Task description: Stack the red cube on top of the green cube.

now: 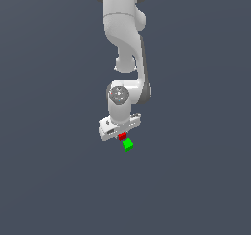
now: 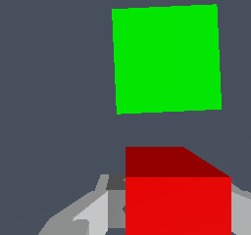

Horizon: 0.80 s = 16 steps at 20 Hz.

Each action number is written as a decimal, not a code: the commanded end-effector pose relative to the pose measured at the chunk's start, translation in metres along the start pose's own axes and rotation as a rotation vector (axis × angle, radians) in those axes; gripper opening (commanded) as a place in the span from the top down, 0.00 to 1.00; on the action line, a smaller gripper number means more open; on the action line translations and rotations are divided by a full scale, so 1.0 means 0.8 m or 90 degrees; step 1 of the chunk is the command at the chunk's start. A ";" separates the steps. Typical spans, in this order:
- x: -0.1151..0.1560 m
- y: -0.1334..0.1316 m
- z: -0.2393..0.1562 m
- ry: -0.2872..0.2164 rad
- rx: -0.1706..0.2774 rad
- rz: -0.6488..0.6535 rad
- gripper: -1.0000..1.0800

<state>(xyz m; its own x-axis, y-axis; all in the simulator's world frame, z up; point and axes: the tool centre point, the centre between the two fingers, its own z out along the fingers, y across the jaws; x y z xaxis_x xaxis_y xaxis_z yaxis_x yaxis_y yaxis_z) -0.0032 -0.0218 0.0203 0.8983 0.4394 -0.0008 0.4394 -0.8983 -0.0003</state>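
The white Panda arm (image 1: 122,38) reaches down from the top of the exterior view, its wrist bent so that the claw (image 1: 121,134) points at the dark grey tabletop (image 1: 49,180). No edge or corner of that tabletop shows in either view, so the cubes cannot be placed against them; both sit near the middle of the exterior view.

The red cube (image 1: 122,136) sits directly under the claw body, tucked between the fingers. In the wrist view the red cube (image 2: 177,204) fills the space between the 2 pale grey fingers (image 2: 93,212), 1 on each side of it and close against its faces. The claw looks narrowed around the red cube and seems to have hold of it, though the exact contact of the pads is hidden by the cube itself.

The green cube (image 1: 128,144) lies just beside the red cube in the exterior view, lower and slightly toward the exterior view's right, their corners nearly meeting in that picture. In the wrist view the green cube (image 2: 166,58) shows only its flat top face, with a strip of bare tabletop (image 2: 54,82) between it and the red cube. The red cube is not on top of the green cube. Whether the red cube is resting on the tabletop or lifted off it cannot be told.
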 end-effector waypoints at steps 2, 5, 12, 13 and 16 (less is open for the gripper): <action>0.000 0.000 -0.006 0.000 0.000 0.000 1.00; 0.000 0.000 -0.018 0.000 0.000 0.000 1.00; -0.001 -0.001 -0.074 0.000 0.000 0.000 1.00; -0.001 -0.001 -0.083 0.000 0.000 0.000 1.00; -0.001 -0.001 -0.104 0.000 0.000 0.000 1.00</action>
<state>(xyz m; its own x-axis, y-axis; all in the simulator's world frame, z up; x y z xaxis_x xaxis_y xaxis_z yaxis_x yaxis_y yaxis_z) -0.0041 -0.0213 0.0944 0.8980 0.4400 0.0001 0.4400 -0.8980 0.0006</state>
